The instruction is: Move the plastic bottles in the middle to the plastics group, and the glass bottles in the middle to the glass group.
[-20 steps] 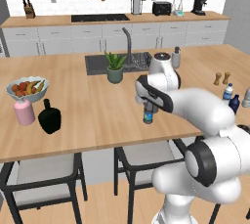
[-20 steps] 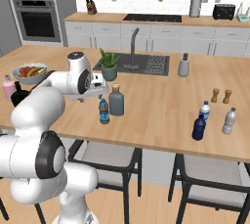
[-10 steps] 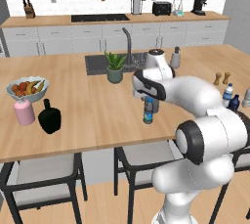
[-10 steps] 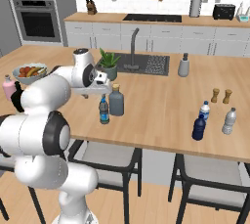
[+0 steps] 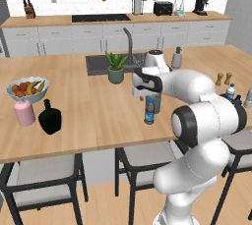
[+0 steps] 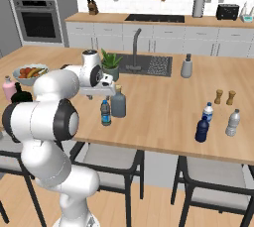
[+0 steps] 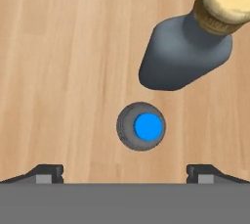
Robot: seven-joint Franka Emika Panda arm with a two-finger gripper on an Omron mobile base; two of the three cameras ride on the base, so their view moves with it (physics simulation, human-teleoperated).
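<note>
A small clear plastic bottle (image 7: 141,126) with a blue label and blue cap stands in the middle of the island (image 5: 98,116), also seen as the small bottle (image 5: 149,111) (image 6: 105,113). My gripper (image 7: 126,173) (image 5: 146,94) (image 6: 102,94) hangs open just above it, pointing down, with nothing between its fingers. Right beside it stands the grey-blue glass bottle (image 7: 185,59) (image 6: 118,103) with a tan cap. The plastics group (image 6: 208,112) at the right end holds a clear labelled bottle, a navy bottle (image 6: 202,130) and a pale bottle (image 6: 231,123). The glass group is the pink bottle (image 5: 23,112) and black bottle (image 5: 49,117) at the left.
A fruit bowl (image 5: 27,89) sits behind the glass group. A potted plant (image 5: 116,68), the sink with its faucet (image 5: 129,42) and a soap dispenser (image 6: 186,66) lie behind the bottles. Two brown shakers (image 6: 224,97) stand by the plastics group. Stools line the island's near edge.
The hand has shifted slightly toward the sink, coming over the small clear bottle. The bottles have not moved, and the jaws stay wide.
</note>
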